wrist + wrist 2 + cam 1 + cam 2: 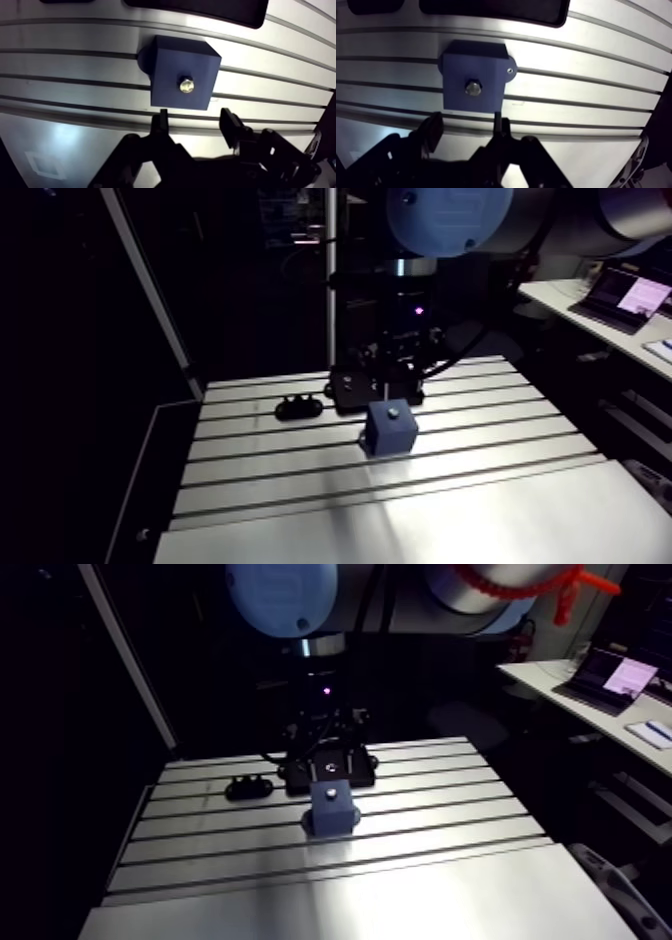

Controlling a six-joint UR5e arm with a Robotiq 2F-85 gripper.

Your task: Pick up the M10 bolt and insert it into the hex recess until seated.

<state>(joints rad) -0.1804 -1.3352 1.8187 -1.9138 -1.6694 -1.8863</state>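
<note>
In the arm view the slotted table carries a blue block about midway across and nearer the far edge than the near one, standing with its recess face turned up, presumably so a bolt can go straight down into it. The M10 bolt shows as a small pale spot in that top face. Just behind the block, toward the far edge, lies a black tray, and a small black holder sits toward the far left corner, apart from both. The wrist view looks down on the same block: the bolt's head sits in the middle of its top face, with nothing gripping it. The gripper is spread wide and empty, its two fingers just off one side of the block and touching neither it nor the bolt. An ear with a hole at the block's foot suggests it is fastened down so that pushing cannot shift it. The bolt does not look seated – though how deep it sits cannot be told.
</note>
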